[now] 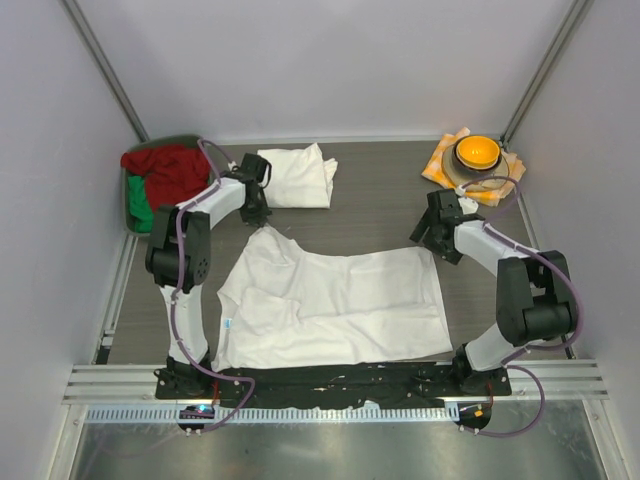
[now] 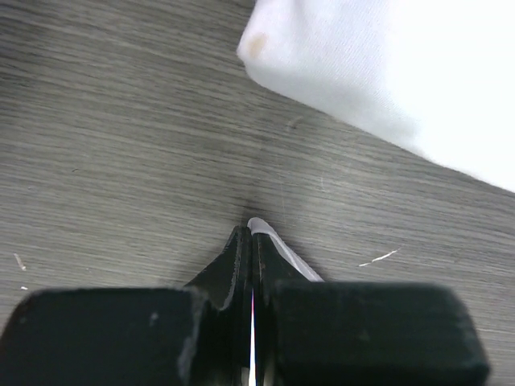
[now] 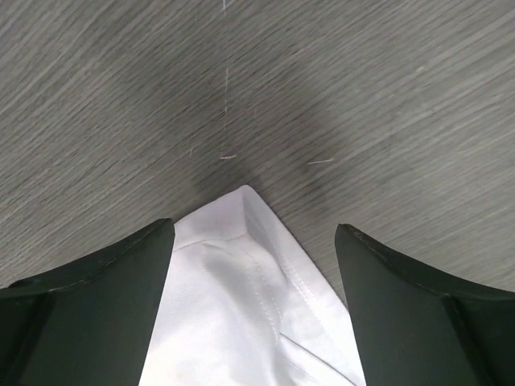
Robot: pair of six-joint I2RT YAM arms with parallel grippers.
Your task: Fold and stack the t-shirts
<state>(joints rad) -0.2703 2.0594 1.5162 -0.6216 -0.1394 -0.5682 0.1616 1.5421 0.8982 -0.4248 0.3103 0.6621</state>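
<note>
Right wrist: t-shirt (image 3: 241, 297) corner lies between spread fingers (image 3: 88, 314).

A white t-shirt (image 1: 335, 305) lies spread flat and wrinkled across the middle of the bench (image 1: 380, 200), its far left corner drawn to a point. A second white t-shirt (image 1: 297, 177) sits folded behind it, apart.

You're in a lab test cell. Plain walls (image 1: 330, 60) on metal struts (image 1: 105, 70) box in a dark table (image 1: 380, 210), and robot arms (image 1: 185, 250) are bolted to a rail (image 1: 110, 385) along the frame's bottom edge.
</note>
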